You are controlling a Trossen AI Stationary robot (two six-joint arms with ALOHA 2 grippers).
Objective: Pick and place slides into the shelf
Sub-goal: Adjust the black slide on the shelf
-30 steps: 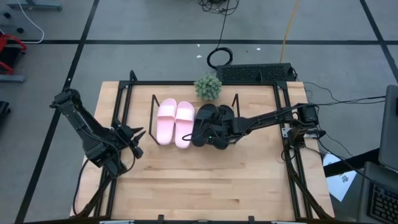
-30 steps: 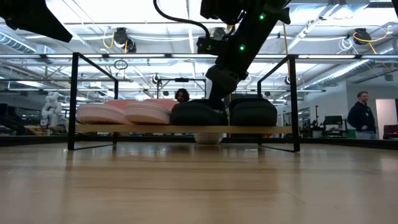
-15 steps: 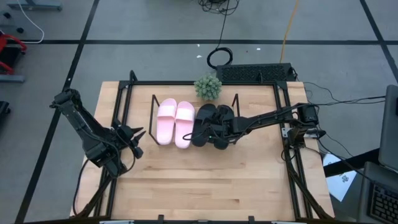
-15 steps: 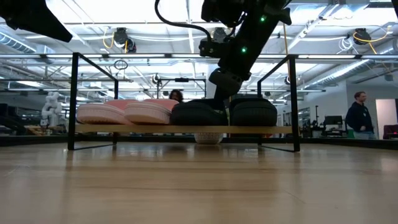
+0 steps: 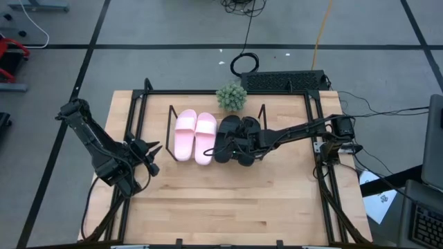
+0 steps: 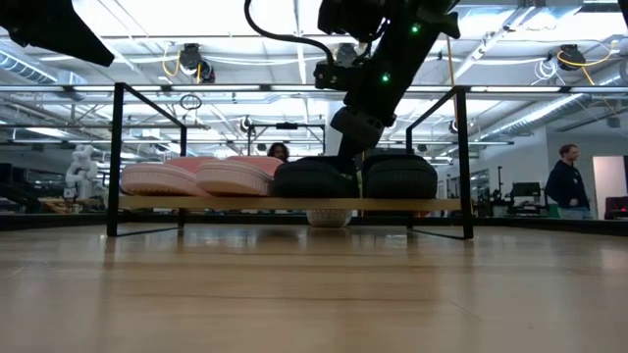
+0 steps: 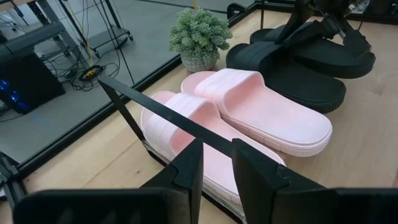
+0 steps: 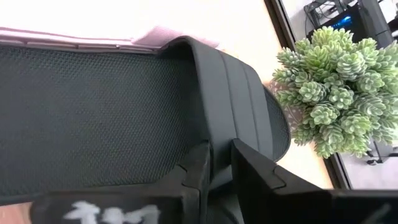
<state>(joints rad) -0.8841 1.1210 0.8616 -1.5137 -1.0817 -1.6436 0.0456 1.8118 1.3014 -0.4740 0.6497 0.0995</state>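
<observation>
On the right gripper (image 8: 214, 163), white lettering (image 8: 93, 213) shows, too cropped to read.

Two pale pink slides (image 5: 194, 136) sit beside two matte black slides (image 5: 237, 136), one black footbed showing a fine dotted texture, on a light wood shelf (image 5: 181, 162) with black rods; a green plant (image 5: 232, 96) behind.

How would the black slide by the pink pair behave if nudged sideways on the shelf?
The black slide likely slides flat, not tips: low, wide sole. Probably light and slightly flexible, going by its foam-like moulded look. It lies close beside a pink slide, so a push that way would likely shove that too.
</observation>
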